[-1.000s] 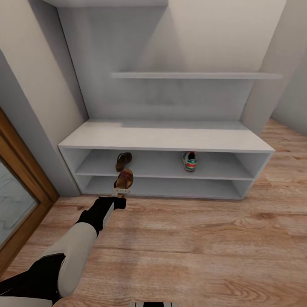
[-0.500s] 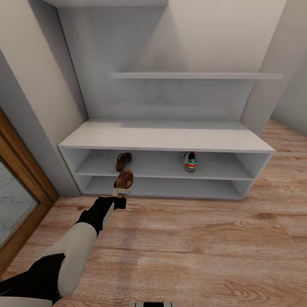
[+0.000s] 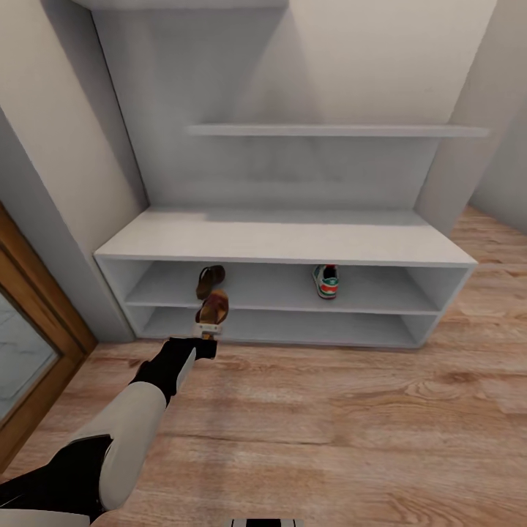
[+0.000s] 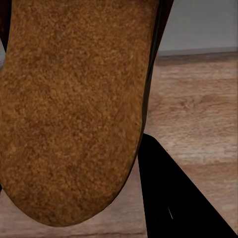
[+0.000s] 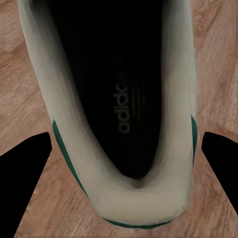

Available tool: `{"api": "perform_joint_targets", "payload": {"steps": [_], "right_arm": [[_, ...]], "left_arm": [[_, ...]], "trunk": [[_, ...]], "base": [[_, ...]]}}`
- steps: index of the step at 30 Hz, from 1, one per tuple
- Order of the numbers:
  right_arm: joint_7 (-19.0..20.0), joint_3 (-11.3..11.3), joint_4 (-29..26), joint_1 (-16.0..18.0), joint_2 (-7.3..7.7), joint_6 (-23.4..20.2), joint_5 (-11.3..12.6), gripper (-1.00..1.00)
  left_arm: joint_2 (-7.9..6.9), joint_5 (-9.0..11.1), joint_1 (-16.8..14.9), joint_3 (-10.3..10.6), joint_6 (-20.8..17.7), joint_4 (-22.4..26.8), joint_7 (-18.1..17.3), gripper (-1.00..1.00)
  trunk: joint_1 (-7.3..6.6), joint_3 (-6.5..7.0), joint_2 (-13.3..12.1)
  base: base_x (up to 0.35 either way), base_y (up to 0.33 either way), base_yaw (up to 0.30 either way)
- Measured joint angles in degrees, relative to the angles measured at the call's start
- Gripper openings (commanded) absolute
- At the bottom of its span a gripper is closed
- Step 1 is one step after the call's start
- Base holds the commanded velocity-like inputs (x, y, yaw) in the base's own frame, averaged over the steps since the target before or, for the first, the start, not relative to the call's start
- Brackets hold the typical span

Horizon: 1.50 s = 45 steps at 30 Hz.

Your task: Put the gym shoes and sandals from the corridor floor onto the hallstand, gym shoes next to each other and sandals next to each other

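One sandal [image 3: 210,280] and one gym shoe [image 3: 326,281] sit on the hallstand [image 3: 282,241]; left gripper [image 3: 207,328] fingers clamp the second sandal [image 3: 213,307], right gripper [image 5: 124,148] fingers straddle, wide, the other gym shoe [image 5: 119,109].

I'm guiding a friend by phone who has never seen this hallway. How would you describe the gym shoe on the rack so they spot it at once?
Find the wide pale grey hallstand against the wall, with two open low shelves under its bench top. On the upper shelf, right of centre, stands the gym shoe. It is white with green and red, unlike the brown sandal further left on that shelf.
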<state>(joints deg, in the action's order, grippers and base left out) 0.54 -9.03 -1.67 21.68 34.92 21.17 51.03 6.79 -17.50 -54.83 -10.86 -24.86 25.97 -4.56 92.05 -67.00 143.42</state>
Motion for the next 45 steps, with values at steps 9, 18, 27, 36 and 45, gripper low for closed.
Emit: {"api": "perform_joint_targets", "payload": {"steps": [9, 18, 27, 36, 45], "right_arm": [[0.0, 0.02, 0.0, 0.0, -0.05, 0.01, -0.01, -1.0], [0.12, 0.15, 0.0, 0.0, -0.42, -0.01, -0.04, -1.0], [0.16, 0.1, -0.06, 0.0, -0.55, 0.02, -0.12, -1.0], [0.16, 0.07, -0.09, 0.0, -0.55, 0.03, -0.09, -1.0], [0.16, 0.08, -0.03, 0.0, -0.55, 0.0, -0.11, -1.0]], "left_arm": [[0.0, 0.01, 0.1, -0.02, 0.05, -0.01, -0.08, -1.0], [-0.09, -0.1, 0.43, 0.06, 0.08, -0.01, 0.09, -1.0], [-0.07, 0.01, 0.53, 0.11, 0.11, 0.0, -0.21, -1.0], [-0.08, -0.1, 0.53, 0.12, 0.0, -0.01, -0.28, -1.0], [-0.09, -0.07, 0.52, 0.15, 0.14, 0.0, -0.25, -1.0]], "trunk": [[0.0, 0.0, 0.0], [-0.01, 0.0, 0.0], [0.02, 0.0, 0.0], [0.13, -1.33, 0.05], [0.21, -2.6, 0.09]], "base": [[0.278, -0.142, 0.0], [0.289, -0.058, 0.0], [0.124, 0.0, 0.0], [0.002, 0.0, 0.0], [0.0, 0.0, 0.0]]}}
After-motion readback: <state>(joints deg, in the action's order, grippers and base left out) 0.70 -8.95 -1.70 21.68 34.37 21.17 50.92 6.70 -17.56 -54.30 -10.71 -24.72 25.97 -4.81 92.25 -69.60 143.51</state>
